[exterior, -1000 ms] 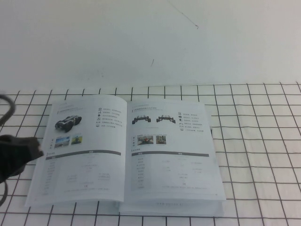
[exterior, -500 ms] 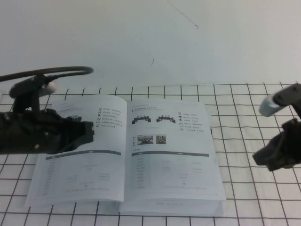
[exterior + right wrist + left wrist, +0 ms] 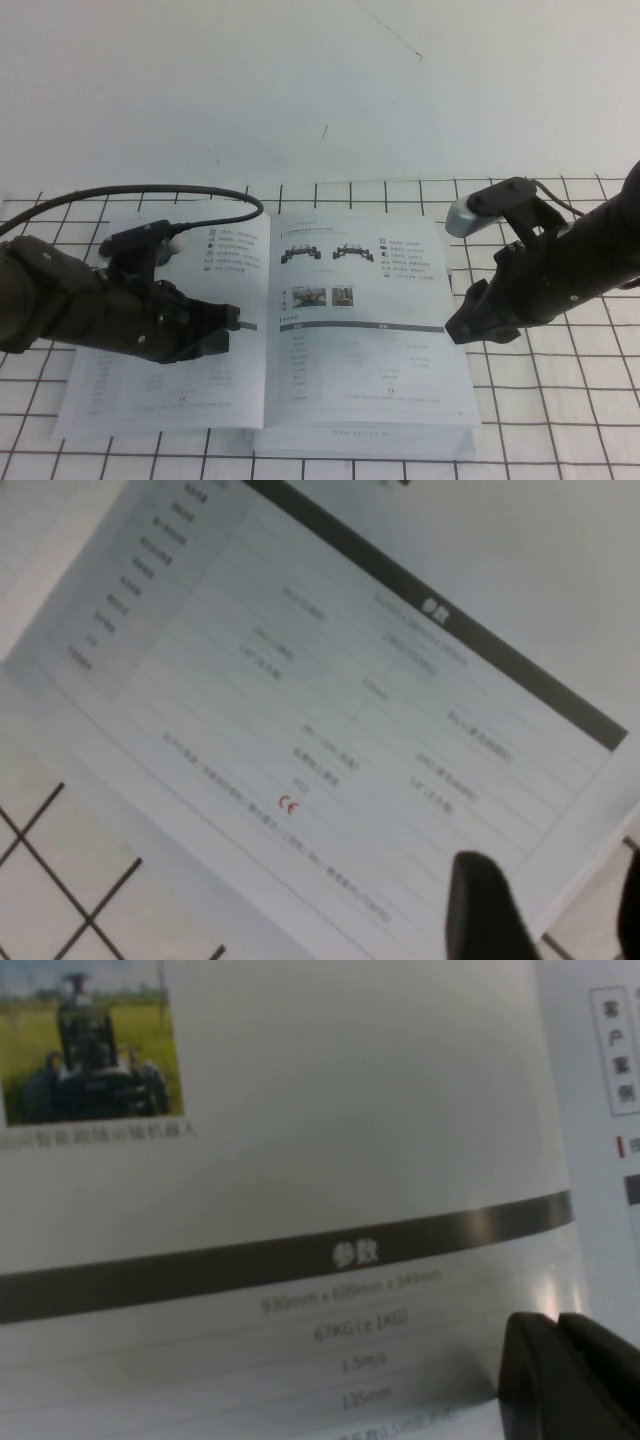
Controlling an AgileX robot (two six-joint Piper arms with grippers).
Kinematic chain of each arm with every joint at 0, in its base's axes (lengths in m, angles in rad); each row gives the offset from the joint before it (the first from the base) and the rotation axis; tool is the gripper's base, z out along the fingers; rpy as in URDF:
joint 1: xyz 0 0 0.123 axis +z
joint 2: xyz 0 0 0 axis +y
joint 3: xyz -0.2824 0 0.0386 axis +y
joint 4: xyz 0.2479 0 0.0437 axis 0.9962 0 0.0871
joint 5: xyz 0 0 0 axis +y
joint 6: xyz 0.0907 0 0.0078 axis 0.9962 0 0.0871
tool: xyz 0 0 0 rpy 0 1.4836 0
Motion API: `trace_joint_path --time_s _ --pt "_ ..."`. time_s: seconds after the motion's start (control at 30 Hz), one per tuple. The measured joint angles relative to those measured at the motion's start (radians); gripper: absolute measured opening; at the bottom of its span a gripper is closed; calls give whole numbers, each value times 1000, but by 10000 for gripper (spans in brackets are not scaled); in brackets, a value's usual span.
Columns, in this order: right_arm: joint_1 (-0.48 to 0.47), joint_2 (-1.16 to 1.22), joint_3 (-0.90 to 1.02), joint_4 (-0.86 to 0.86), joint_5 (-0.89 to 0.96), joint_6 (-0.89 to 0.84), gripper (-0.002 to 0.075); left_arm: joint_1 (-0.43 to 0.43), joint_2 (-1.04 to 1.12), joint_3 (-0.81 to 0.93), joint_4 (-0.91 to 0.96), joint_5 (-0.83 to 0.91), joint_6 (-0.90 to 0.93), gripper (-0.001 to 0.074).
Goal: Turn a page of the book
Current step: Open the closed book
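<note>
Book pages lie open and flat: the book (image 3: pixel 270 330) sits low in the centre of the high view, on the gridded white table (image 3: pixel 560 420). Its right-hand page (image 3: pixel 365 320), showing two dark robot chassis side by side above a grey-headed table, lies flat. The left gripper (image 3: pixel 228 322) hangs over the left-hand page in the lower left of the frame, its dark tips pressed together near the book's spine; the left wrist view shows them just below the grey table header. The right gripper (image 3: pixel 462 322) sits at the page's outer edge, right of centre, and in the right wrist view its dark fingers (image 3: pixel 485 905) stand apart, holding nothing.
</note>
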Motion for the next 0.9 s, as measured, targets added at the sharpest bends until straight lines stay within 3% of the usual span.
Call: trace_joint_path --time_s 0.1,0.2,0.9 --pt "0 36 -25 0 -10 23 350 0 19 0 0 -24 6 -3" --pt "0 72 -56 0 -16 76 384 -2 21 0 0 -50 6 -2" --pt "0 256 -186 -9 -10 207 398 -2 106 -4 0 -98 7 -3"
